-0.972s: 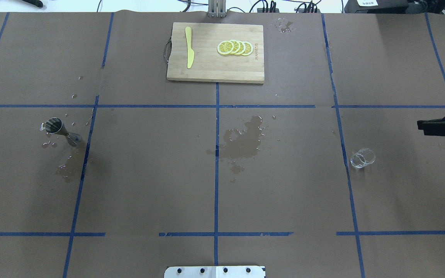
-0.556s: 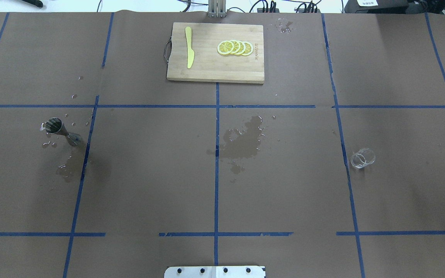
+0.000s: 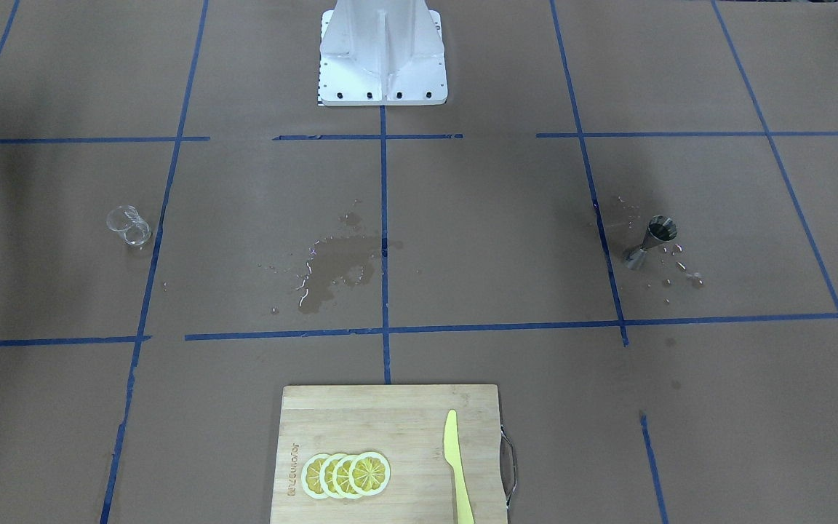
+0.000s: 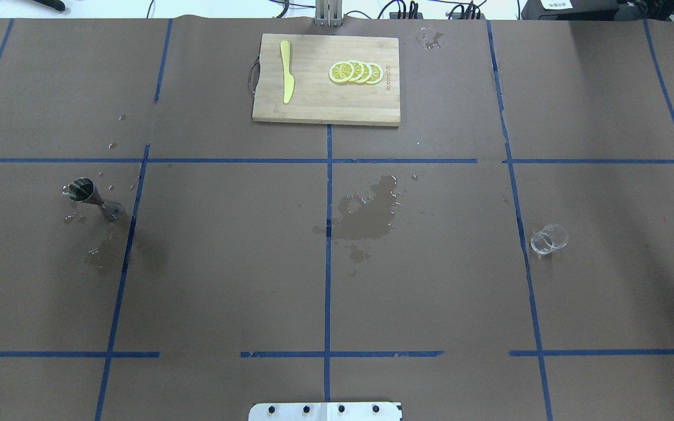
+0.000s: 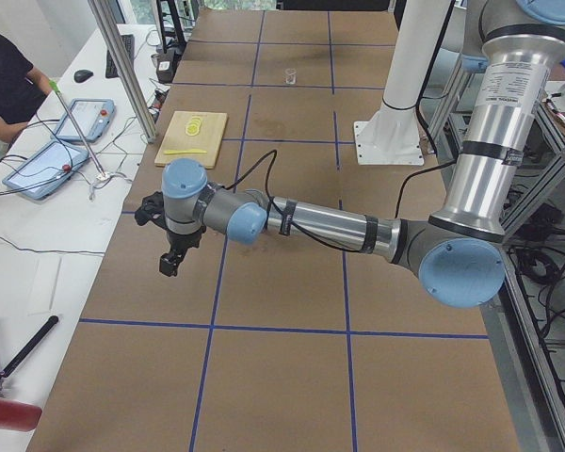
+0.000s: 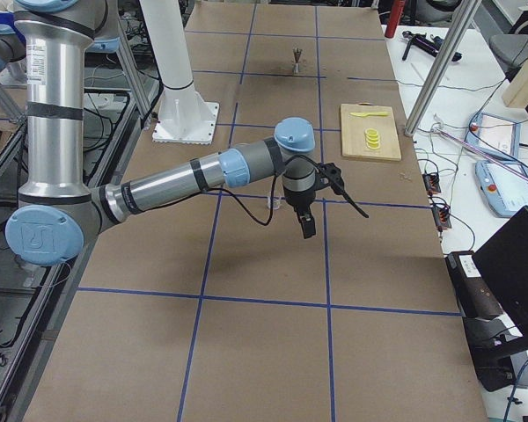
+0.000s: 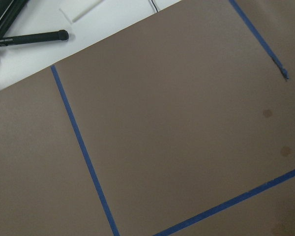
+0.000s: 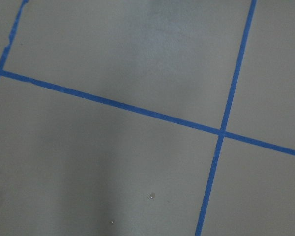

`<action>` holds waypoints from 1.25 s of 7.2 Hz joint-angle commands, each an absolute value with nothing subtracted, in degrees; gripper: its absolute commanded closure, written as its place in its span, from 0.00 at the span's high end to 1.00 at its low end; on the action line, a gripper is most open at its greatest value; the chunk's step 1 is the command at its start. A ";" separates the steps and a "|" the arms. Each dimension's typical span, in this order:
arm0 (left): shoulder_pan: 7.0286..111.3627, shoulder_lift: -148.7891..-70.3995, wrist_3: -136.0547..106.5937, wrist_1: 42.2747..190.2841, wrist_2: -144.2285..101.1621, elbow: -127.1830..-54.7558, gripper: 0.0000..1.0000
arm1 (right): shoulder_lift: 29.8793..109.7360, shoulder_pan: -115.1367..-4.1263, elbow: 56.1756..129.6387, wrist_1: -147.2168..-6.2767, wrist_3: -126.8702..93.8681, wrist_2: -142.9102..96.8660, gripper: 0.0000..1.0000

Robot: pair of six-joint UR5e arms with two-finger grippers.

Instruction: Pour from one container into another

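Note:
A steel jigger stands on the brown table's left side, with water drops around it; it also shows in the front-facing view and far off in the right exterior view. A small clear glass sits on the right side. Neither gripper appears in the overhead or front-facing view. My left gripper hangs above the table's left end, seen only from the left exterior camera. My right gripper hangs above the right end. Both are open. Nothing is held.
A wooden cutting board at the far middle carries lemon slices and a yellow knife. A wet patch darkens the table's centre. The robot's base plate is at the near edge. A person sits beside tablets.
My right gripper has drawn back out of the overhead view past the right edge. The bit of the left gripper at the left edge is gone too. Jigger and glass have not moved.

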State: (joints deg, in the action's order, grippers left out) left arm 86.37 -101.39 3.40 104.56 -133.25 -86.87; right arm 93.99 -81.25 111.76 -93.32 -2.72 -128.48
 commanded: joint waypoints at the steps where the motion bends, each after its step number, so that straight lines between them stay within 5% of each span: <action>1: 87.98 -96.62 5.27 104.24 -137.97 -86.48 1.00 | 95.17 -83.74 110.31 -97.99 2.42 -130.33 1.00; 9: 88.95 -87.63 4.66 101.36 -137.37 -88.41 1.00 | 94.66 -92.35 98.97 -96.24 6.24 -137.02 1.00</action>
